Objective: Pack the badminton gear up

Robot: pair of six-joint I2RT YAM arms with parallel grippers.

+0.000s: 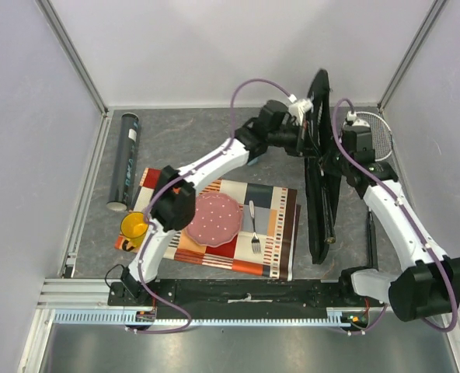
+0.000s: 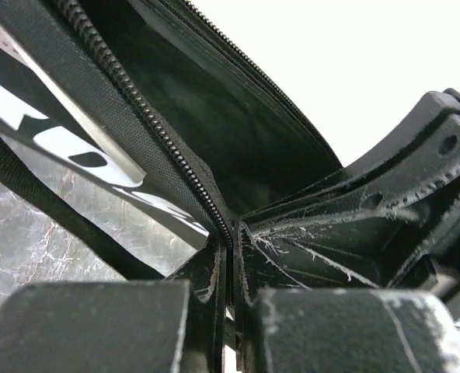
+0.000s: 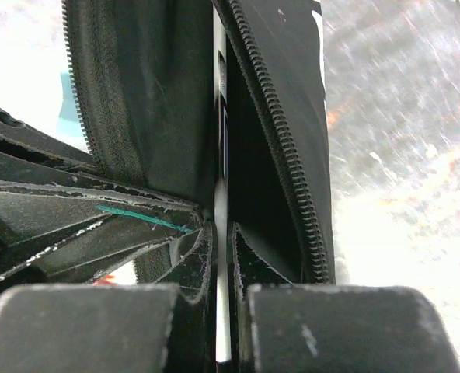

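Note:
The long black racket bag (image 1: 321, 183) stands on edge at the right of the table, its zipper open. My left gripper (image 1: 306, 124) is shut on the bag's zipper edge (image 2: 175, 155) near its middle and holds that flap up; the fingers pinch it (image 2: 231, 241). My right gripper (image 1: 345, 151) is over the bag and is shut (image 3: 221, 225) on the edge of the bag's flaps. A racket head (image 1: 376, 132) shows behind the right gripper. The dark tube (image 1: 125, 159) lies at the far left. The shuttlecocks are out of view.
A patterned placemat (image 1: 280, 233) holds a pink plate (image 1: 212, 217) and a fork (image 1: 253, 225). A yellow mug (image 1: 134, 226) sits at its left edge. A dark slim bar (image 1: 372, 233) lies along the right wall. Walls close in the table on three sides.

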